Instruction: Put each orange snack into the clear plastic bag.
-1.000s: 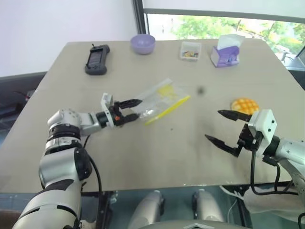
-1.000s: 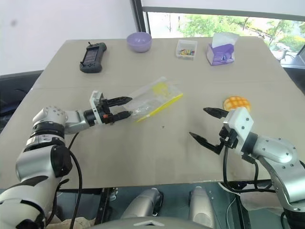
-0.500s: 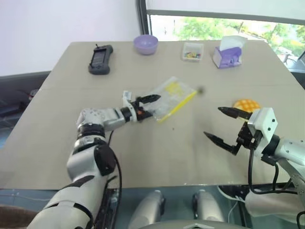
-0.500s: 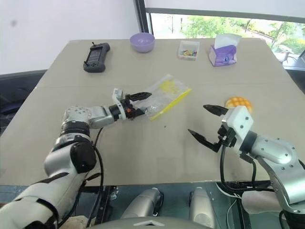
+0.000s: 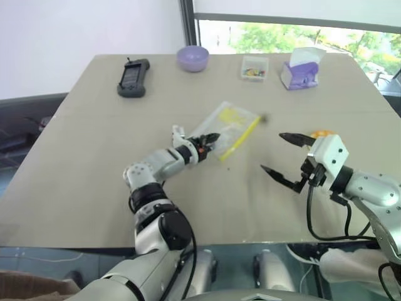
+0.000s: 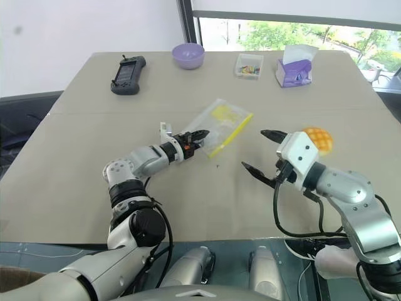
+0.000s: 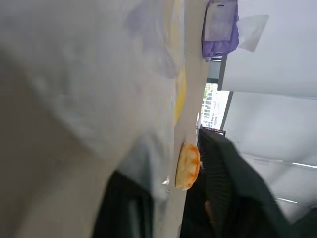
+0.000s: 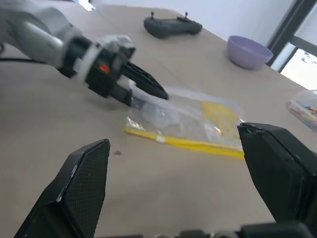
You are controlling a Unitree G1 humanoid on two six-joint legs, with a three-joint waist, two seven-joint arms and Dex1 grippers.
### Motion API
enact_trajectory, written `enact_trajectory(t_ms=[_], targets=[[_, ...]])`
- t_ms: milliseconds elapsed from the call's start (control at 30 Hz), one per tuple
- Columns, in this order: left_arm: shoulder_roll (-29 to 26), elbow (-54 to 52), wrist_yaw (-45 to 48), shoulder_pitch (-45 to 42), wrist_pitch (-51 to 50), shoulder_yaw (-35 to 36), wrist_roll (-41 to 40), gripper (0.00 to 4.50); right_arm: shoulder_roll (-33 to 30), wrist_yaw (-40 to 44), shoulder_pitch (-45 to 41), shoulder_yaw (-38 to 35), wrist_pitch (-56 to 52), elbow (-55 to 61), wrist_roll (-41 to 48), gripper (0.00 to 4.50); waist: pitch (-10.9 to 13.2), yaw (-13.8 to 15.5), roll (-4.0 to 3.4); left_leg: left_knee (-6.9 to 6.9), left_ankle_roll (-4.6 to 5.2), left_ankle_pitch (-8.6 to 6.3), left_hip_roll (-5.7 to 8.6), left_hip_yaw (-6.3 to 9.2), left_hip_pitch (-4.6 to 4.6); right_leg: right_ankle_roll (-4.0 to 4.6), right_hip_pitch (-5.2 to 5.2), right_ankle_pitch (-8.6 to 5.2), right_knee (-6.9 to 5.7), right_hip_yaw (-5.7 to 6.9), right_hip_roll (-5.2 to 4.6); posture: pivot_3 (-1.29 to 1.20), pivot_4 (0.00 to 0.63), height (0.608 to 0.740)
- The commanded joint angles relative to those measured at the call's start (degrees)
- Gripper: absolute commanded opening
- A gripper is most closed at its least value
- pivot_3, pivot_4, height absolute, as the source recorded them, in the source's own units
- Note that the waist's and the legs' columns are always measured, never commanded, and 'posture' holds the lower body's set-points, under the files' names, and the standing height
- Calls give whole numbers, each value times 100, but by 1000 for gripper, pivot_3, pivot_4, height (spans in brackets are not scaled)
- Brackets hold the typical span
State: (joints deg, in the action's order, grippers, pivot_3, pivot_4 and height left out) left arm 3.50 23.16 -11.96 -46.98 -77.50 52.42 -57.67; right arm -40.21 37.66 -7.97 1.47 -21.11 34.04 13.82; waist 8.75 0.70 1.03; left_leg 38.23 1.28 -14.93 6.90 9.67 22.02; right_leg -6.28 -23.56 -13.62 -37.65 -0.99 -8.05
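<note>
Mid-frame, the left gripper (image 6: 202, 135) seemingly pinches the limp, slippery clear plastic bag (image 6: 222, 119) at its corner. The right gripper (image 6: 263, 152) is spread beside the soft orange snack (image 6: 318, 138), centre-right.

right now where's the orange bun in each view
Left eye: orange snack right of centre, mostly hidden behind the right gripper.
Right eye: right of centre, beside that gripper.
Left wrist: low centre, seen edge-on.
Right wrist: not in it.
Shared landmark: the clear plastic bag, with its yellow strip.
</note>
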Motion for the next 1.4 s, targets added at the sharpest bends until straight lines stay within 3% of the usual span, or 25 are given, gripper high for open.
enact_trajectory(t_ms=[33, 167, 333, 400, 600, 767, 1233, 1333, 1400], targets=[[27, -431, -731, -130, -328, 366, -971, 45, 85, -212, -294, 430, 600, -441, -813, 4500, 5, -2, 8, 0, 0, 0, 0, 0, -1, 0, 0, 0, -1, -1, 0, 0, 150, 740], [-98, -692, -2036, -280, -320, 412, -2734, 45, 284, -628, -833, 1129, 1695, -1735, -2053, 4500, 17, -7, 29, 7, -3, -1, -2, 0, 1, 0, -4, 0, -5, -2, 1, 0, 150, 740], [-396, -1137, -3608, 33, 661, -640, -5061, 45, 890, -1568, -1671, 1781, 2751, -3534, -3335, 4500, 20, -4, 35, 8, -6, -1, -5, -6, -1, 2, -8, 1, -11, -12, 2, 0, 150, 740], [-444, -1366, -3928, 120, 1033, -923, -5484, 45, 1156, -1986, -1989, 1935, 3001, -4196, -3708, 4500, 21, -3, 35, 7, -6, -1, -5, -14, -2, 3, -10, 2, -12, -20, 2, 0, 150, 740], [-260, -1934, -4267, 165, 1472, -1069, -5533, 45, 2151, -3603, -3237, 2195, 3321, -6367, -4584, 4500, 21, -27, 35, 6, -7, 0, -5, -32, -8, 8, -14, 5, -12, -34, 10, 0, 150, 740], [-141, -2234, -4449, 224, 1599, -1132, -5533, 45, 2532, -4607, -3871, 2198, 3536, -7460, -4874, 4500, 21, -51, 36, 3, -8, 0, -5, -36, -7, 10, -14, 6, -5, -36, 12, 0, 150, 740], [109, -2614, -4491, 325, 1434, -1329, -5533, 45, 2805, -5264, -4561, 2347, 4366, -8888, -5074, 4500, 21, -220, 35, -7, -8, 0, -6, -52, -18, 10, -13, 6, -3, -51, 23, 0, 150, 740], [-12, -2482, -4331, 397, 1234, -1397, -5533, 0, 2779, -5354, -4687, 2270, 4430, -9035, -5034, 3710, 21, -248, 36, -7, -8, 0, -6, -53, -17, 10, -13, 6, -2, -52, 23, 0, 150, 740], [-79, -2406, -4228, 422, 1150, -1425, -5533, 0, 2740, -5381, -4737, 2248, 4476, -9083, -5019, 2857, 21, -269, 36, -7, -8, 0, -5, -53, -17, 10, -13, 6, -2, -53, 23, 0, 150, 740]])
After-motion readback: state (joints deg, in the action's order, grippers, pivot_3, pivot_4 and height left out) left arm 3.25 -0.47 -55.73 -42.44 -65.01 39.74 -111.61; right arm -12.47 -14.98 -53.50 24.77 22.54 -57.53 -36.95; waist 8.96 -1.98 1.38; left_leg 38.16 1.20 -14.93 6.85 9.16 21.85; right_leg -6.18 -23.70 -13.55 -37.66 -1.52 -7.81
